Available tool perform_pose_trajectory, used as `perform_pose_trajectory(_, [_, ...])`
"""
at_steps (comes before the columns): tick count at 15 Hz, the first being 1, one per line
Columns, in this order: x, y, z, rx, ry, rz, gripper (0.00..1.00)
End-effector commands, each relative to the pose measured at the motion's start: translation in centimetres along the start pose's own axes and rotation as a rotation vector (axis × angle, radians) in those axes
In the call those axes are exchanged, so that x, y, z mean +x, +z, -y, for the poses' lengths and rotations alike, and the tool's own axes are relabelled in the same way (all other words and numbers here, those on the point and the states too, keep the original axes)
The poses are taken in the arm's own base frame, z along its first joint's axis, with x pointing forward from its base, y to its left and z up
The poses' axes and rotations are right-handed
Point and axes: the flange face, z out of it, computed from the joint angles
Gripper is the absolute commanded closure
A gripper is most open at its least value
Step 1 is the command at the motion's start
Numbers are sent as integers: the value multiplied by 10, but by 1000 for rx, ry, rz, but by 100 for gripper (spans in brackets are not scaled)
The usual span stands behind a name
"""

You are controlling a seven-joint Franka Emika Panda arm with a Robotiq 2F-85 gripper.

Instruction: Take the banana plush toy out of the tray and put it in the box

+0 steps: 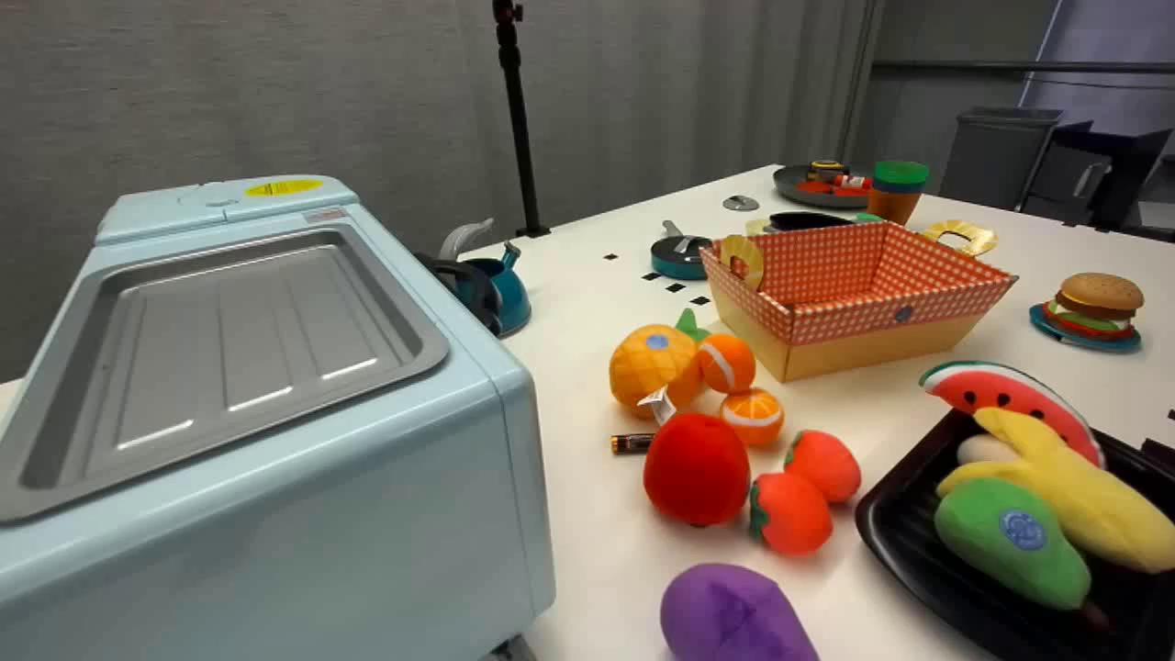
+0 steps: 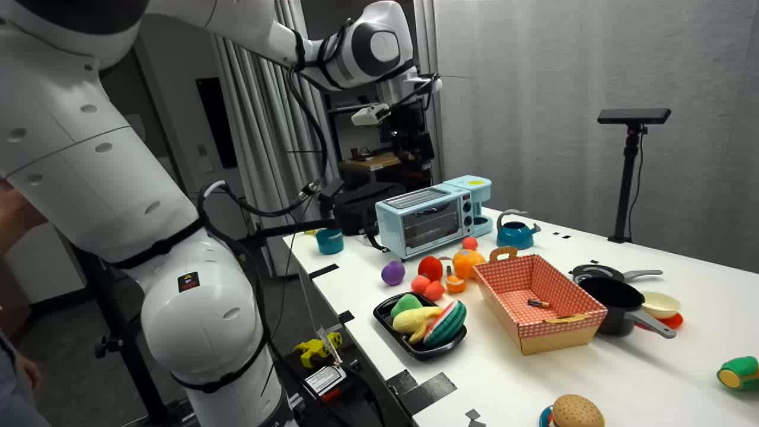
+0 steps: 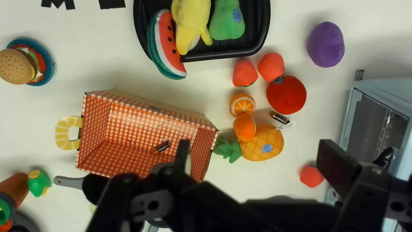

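The yellow banana plush toy (image 1: 1074, 491) lies in the black tray (image 1: 883, 542), between the green pear plush and the watermelon slice. The banana (image 2: 415, 320) and tray (image 2: 418, 354) also show in an exterior view. In the wrist view the banana (image 3: 193, 19) is at the top, cut by the edge, in the tray (image 3: 222, 57). The box (image 1: 872, 353), orange checked, stands near the tray; it also shows elsewhere (image 2: 551, 343) (image 3: 151, 125) with a battery inside. My gripper (image 3: 257, 151) is open and empty, high above the table; it hangs near the toaster oven in an exterior view (image 2: 409, 142).
The watermelon slice (image 3: 165, 45) leans over the tray rim. The green pear plush (image 3: 227, 21) is in the tray. Several plush fruits, including a pineapple (image 3: 262, 145) and red tomato (image 3: 286, 95), lie beside the box. A light-blue toaster oven (image 2: 421, 219) and pans (image 2: 614, 302) stand around.
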Motion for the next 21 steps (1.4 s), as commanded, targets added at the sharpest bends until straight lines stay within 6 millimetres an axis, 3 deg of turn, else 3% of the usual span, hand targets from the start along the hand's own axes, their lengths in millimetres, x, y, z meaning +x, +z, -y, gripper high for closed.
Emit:
perform_pose_trajectory(1, [0, 0, 0, -1, 0, 2, 0])
perform_pose_trajectory(15, [-3, 4, 1, -5, -6, 5, 0])
perform_pose_trajectory(18, [-12, 22, 0, -20, 3, 24, 0])
perform_pose_trajectory(21, [-28, 52, -7, -52, 12, 60, 0])
